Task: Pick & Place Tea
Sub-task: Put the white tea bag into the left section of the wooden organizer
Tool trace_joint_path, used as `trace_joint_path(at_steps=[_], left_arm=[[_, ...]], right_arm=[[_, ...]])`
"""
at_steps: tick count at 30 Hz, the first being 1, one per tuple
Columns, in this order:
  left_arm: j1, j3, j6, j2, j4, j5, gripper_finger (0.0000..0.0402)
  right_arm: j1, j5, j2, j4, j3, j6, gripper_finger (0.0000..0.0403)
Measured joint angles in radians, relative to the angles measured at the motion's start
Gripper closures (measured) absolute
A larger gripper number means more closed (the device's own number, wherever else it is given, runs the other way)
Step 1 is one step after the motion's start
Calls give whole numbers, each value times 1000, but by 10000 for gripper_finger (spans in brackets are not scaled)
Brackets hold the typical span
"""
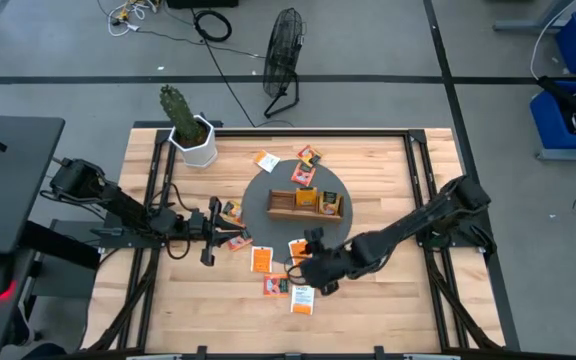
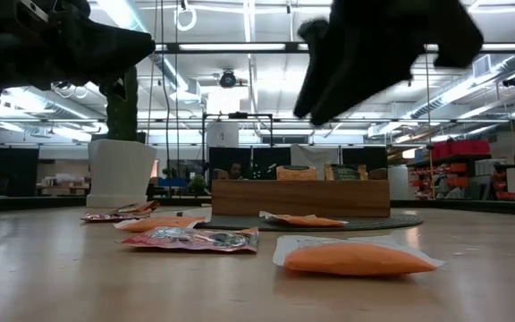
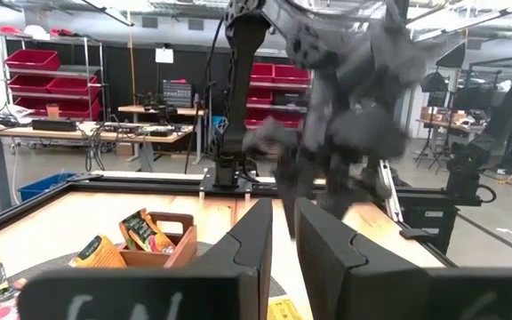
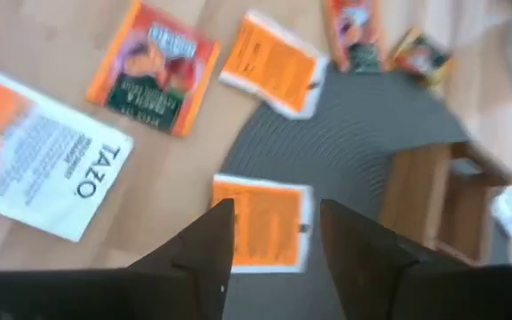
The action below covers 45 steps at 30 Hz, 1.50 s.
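Observation:
Several small flat tea sachets, mostly orange, lie around a round dark mat [image 1: 268, 195]. A brown wooden tray [image 1: 305, 204] on the mat holds a few upright sachets. My right gripper [image 4: 274, 236] hangs open, slanting down, above an orange sachet [image 4: 260, 222] that lies flat across the mat's near edge; it touches nothing. The same sachet [image 1: 298, 250] shows beside my right gripper [image 1: 313, 264] from above. At the table's left my left gripper [image 3: 283, 236] points level toward the tray, with a narrow empty gap between its fingers.
A white TAZO sachet [image 4: 43, 160] and an orange-and-dark one [image 4: 154, 67] lie on bare wood near the right gripper. A white pot with a cactus [image 1: 194, 140] stands at the far left. Black rails run along the table's edges. A fan [image 1: 283, 60] stands on the floor beyond.

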Motion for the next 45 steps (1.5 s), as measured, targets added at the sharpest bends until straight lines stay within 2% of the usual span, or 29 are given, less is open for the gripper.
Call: trace_joint_path(at_steps=[4,13,28,33,39,45], left_arm=[[0,0,-1,0,-3,0,346],[0,0,-1,0,-10,0,346],[0,0,-1,0,-12,0,346],[0,0,-1,0,-12,0,346],[0,0,-1,0,-11,0,346],[0,0,-1,0,-11,0,346]], right_arm=[[1,35,69,5,-1,0,233],[-1,15,187,76,0,-1,234],[-20,0,195,99,0,40,234],[-24,11,195,131,-41,45,241],[-20,25,195,135,-46,53,288],[-18,26,195,137,-46,64,379]])
